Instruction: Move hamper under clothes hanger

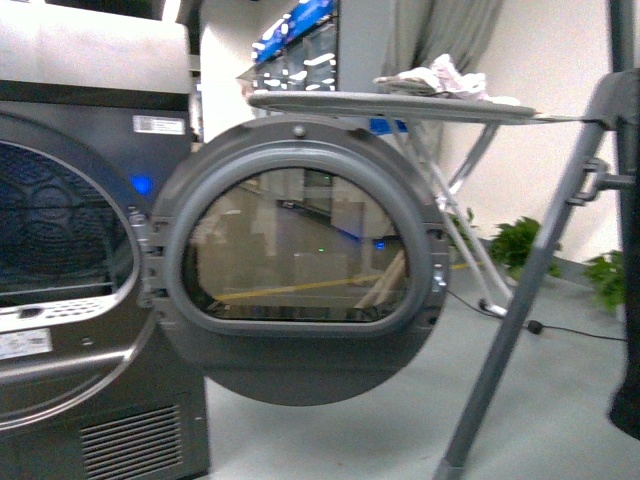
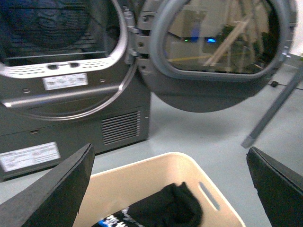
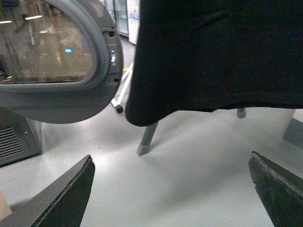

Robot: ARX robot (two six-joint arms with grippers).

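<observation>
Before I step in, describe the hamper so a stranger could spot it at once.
Find the dark grey dryer with its round door swung open. On the floor in front of it stands the hamper, a beige plastic tub with rounded corners, a slot handle in its wall and a black garment inside. Unlike the grey metal around it, it is beige and open-topped.

Dryer labels [image 2: 65, 81] blurred, unreadable

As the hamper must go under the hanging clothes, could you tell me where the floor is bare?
Bare floor spreads beneath the black garment, beside the clothes hanger leg. It is clear toward the open dryer door.
</observation>
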